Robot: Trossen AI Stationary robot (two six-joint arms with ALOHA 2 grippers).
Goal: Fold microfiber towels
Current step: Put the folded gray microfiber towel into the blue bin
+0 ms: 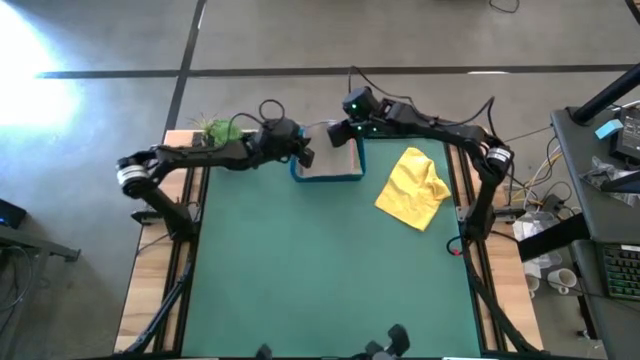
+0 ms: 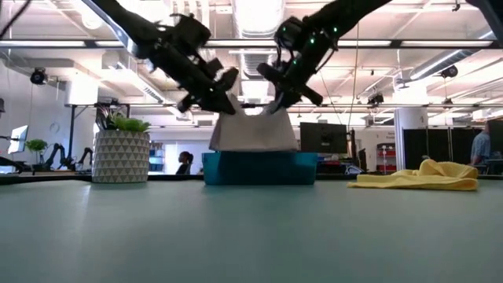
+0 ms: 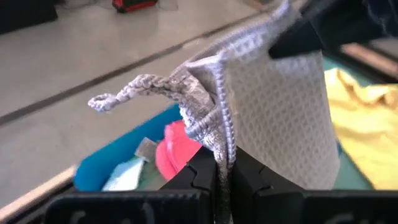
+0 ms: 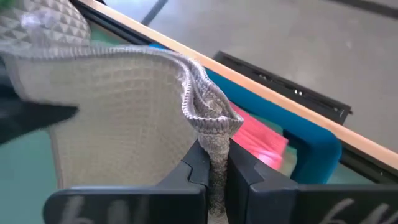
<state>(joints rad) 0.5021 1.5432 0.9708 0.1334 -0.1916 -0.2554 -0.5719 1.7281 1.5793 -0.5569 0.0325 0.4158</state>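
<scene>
Left gripper (image 2: 228,98) clamped on one top corner of grey towel (image 2: 253,130) | right gripper (image 2: 277,101) pinching the other corner | towel hanging stretched above blue tray (image 2: 259,168) at far table edge | yellow towel (image 1: 412,187) crumpled far right | pink towel (image 3: 177,149) lying in tray

**Non-task items on and around the table**

I am seeing a blue tray (image 2: 259,168) sitting at the far edge of the green table (image 1: 320,280). A potted plant (image 2: 120,154) is standing at the far left corner. A person (image 2: 185,163) is showing in the room behind.
</scene>
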